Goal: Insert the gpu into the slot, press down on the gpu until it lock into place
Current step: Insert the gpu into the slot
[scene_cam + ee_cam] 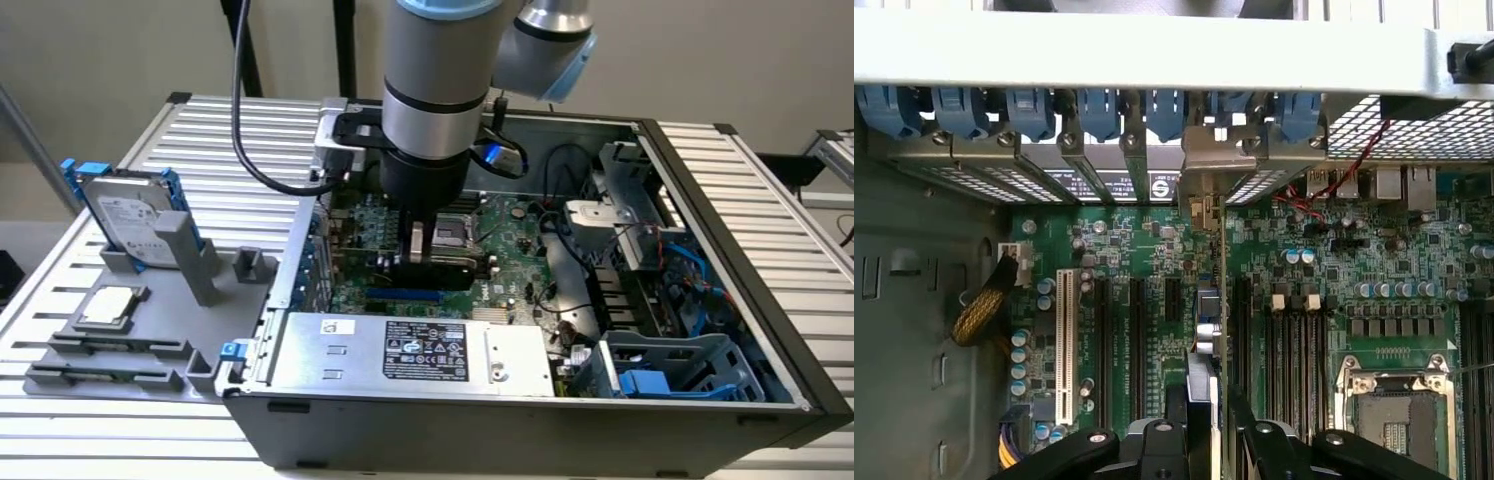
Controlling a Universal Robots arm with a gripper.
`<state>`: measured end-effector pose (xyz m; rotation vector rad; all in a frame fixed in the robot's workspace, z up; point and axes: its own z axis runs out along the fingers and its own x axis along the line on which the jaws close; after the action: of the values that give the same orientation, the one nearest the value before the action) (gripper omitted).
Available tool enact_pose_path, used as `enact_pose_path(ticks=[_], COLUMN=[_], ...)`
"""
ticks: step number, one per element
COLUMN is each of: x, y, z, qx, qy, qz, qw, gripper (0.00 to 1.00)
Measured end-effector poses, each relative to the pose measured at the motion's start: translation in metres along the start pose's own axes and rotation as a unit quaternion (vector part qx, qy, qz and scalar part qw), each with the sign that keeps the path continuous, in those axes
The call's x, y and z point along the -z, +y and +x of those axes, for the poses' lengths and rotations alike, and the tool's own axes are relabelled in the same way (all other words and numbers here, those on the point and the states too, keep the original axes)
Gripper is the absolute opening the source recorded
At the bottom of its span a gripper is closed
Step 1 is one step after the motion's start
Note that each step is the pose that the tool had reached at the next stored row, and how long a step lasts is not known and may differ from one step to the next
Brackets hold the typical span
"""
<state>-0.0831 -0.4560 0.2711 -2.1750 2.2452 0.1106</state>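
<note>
My gripper [424, 250] reaches down into the open computer case, shut on the gpu [441, 270], a flat black card standing on edge. The card sits just over the slot [400, 296], a bright-blue strip showing along its near lower edge; I cannot tell whether the card's edge is in it. In the wrist view the gpu [1201, 400] is seen edge-on between the two black fingers [1154, 445] of the gripper [1204, 445]. Its metal bracket [1204, 190] reaches the case's back panel, in line with the other slot covers.
A grey labelled power supply [414, 350] fills the case's near side. The silver processor socket [1389, 415] and black memory slots [1294, 350] lie beside the card, and a white slot [1065, 345] lies on its other side. A hard drive [134, 215] stands on the fixture outside the case.
</note>
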Motion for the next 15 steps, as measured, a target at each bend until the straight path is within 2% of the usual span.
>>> enact_pose_path(ticks=[7, 15], x=[-0.0043, -0.0058], y=[0.0013, 0.0023], z=[0.0003, 0.0003], qx=[0.0, 0.0], qy=[0.0022, 0.0022], qz=[-0.0022, -0.0036], qw=[1.0, 1.0], gripper=[0.26, 0.26])
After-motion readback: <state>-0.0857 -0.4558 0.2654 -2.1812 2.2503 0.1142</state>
